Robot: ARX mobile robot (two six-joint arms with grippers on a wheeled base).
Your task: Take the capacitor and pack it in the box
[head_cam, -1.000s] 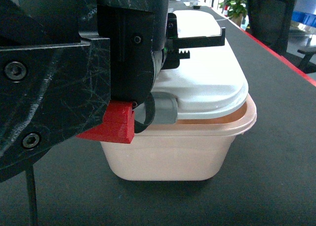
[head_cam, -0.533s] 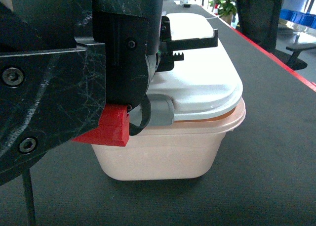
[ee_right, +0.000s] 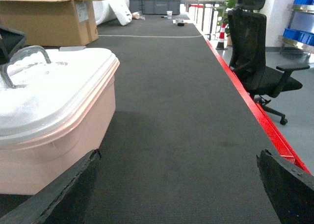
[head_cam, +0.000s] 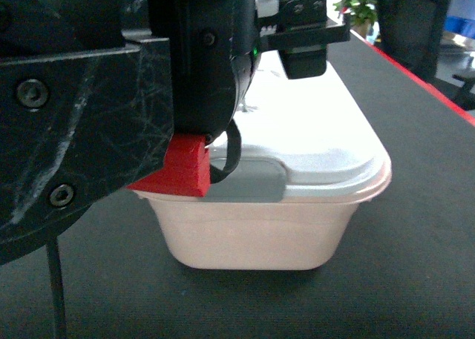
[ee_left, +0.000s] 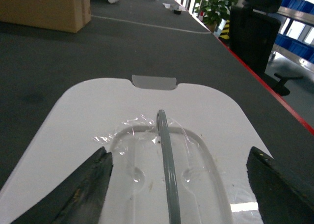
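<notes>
Hovering spread apart over the box's [ee_left: 73, 116] lid, the left gripper [ee_left: 179, 185]; no writing legible.

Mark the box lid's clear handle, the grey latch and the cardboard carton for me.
clear handle [ee_left: 167, 185], left wrist view, on the raised grey-tinted bar of the handle.
grey latch [head_cam: 252, 182], head view, middle of the latch's front face.
cardboard carton [ee_right: 49, 20], right wrist view, on its brown front side.

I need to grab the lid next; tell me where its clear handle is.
In the left wrist view the clear handle stands upright mid-lid, between the left claw's open fingers.
</notes>
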